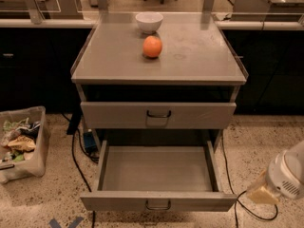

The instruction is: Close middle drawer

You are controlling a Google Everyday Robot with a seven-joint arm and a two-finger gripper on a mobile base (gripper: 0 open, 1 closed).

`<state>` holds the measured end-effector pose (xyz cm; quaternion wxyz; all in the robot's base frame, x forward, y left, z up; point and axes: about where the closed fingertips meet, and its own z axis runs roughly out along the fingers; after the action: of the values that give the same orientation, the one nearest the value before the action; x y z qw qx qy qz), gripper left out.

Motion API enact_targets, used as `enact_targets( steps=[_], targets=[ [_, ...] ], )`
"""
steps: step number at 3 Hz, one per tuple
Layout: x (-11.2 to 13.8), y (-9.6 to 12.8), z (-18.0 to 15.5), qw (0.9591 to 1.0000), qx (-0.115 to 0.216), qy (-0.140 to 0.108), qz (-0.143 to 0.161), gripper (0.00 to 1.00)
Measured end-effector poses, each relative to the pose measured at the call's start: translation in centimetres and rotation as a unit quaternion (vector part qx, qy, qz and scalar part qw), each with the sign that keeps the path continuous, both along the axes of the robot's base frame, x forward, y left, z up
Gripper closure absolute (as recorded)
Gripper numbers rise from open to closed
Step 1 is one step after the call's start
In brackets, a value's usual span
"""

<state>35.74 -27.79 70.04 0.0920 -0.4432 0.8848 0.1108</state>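
Note:
The middle drawer is a wide shallow grey drawer, pulled far out of the cabinet and empty. Its flat front faces me with a small dark loop handle. The top drawer, just under the tabletop, is nearly in. The lowest drawer is the open one. My gripper is at the lower right, to the right of the open drawer's front corner and apart from it, on the end of the white arm.
An orange and a white bowl sit on the cabinet top. A bin of rubbish stands on the floor at left. Black cables run along both sides of the cabinet. Dark counters stand behind.

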Motion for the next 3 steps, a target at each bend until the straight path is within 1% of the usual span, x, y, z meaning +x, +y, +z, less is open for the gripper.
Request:
enact_targets(
  steps=[1,2,3],
  targets=[
    [-3.1,2.4,-4.8,0.9986,0.038,0.037,0.006,1.00],
    [-3.1,2.4,-4.9,0.9986,0.038,0.037,0.006,1.00],
    [-4.1,4.9,-6.9,0.9964,0.068,0.044,0.026,1.00]
  ],
)
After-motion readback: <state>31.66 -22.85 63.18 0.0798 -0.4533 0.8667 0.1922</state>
